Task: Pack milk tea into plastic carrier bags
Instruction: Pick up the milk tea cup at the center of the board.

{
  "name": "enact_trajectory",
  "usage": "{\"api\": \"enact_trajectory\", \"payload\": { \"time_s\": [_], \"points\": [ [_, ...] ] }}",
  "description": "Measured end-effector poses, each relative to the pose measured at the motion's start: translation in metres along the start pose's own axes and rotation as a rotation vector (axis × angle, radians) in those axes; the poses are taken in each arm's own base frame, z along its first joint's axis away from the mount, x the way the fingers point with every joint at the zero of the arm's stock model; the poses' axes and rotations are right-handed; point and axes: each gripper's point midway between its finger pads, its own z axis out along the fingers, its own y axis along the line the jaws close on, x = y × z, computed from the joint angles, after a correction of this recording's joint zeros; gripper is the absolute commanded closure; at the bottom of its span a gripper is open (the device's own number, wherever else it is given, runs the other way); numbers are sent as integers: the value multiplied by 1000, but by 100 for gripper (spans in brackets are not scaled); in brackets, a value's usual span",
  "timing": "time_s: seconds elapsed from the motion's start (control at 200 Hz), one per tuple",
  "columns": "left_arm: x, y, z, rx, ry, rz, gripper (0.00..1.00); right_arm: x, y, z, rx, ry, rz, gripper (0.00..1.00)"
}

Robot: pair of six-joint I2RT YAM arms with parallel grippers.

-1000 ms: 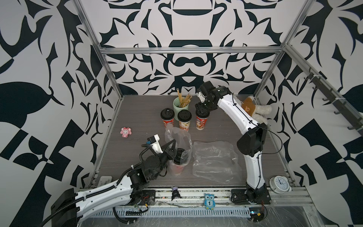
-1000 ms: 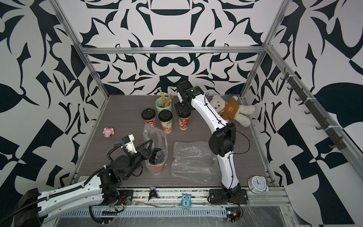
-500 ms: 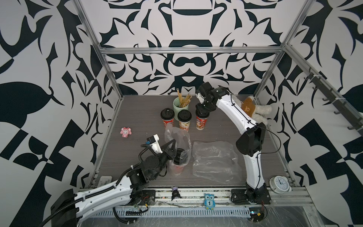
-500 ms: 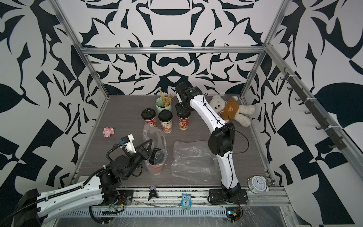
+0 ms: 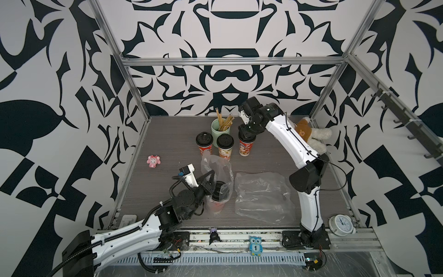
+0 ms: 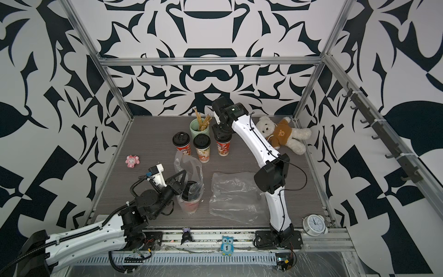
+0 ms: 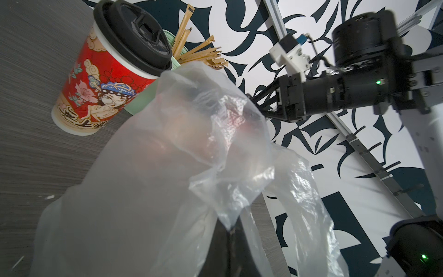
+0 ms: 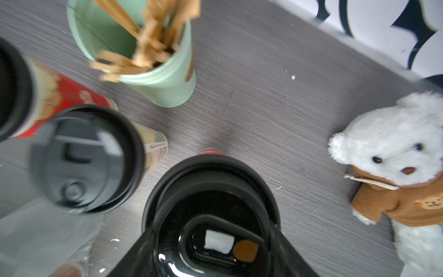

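Three milk tea cups are in a row at the back: a red one (image 5: 204,145), a cream one (image 5: 225,147) and a red one (image 5: 246,148) that my right gripper is just lifting. My right gripper (image 5: 247,137) reaches down over that last cup, and in the right wrist view its fingers (image 8: 285,239) press both sides of the black lid (image 8: 211,187). Near the front, another milk tea cup (image 5: 217,203) stands inside an upright plastic carrier bag (image 5: 215,167). My left gripper (image 5: 211,178) is shut on that bag's rim (image 7: 230,215). A second plastic carrier bag (image 5: 261,194) lies flat beside it.
A mint-green cup of sticks (image 5: 220,128) stands just behind the row. A teddy bear (image 6: 282,134) lies at the back right. A pink toy (image 5: 153,162) sits at the left and an alarm clock (image 5: 341,221) at the front right corner.
My right gripper's jaws have narrowed onto the back right cup's lid and the wrist shifted slightly. The left arm and the bag have not moved.
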Motion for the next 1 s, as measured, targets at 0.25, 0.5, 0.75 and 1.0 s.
{"api": "enact_trajectory", "payload": {
  "time_s": [0.25,0.5,0.75,1.0],
  "points": [
    [0,0,0,2,2,-2,100,-17,36,-85,-48,-163,-79,56],
    [1,-1,0,5,7,-3,100,-3,61,-143,-104,-241,-137,57],
    [1,-1,0,6,8,-3,100,14,70,-193,-161,-316,-157,58],
    [2,-1,0,7,10,-4,100,21,96,-212,-251,-351,-189,58]
  ]
}}
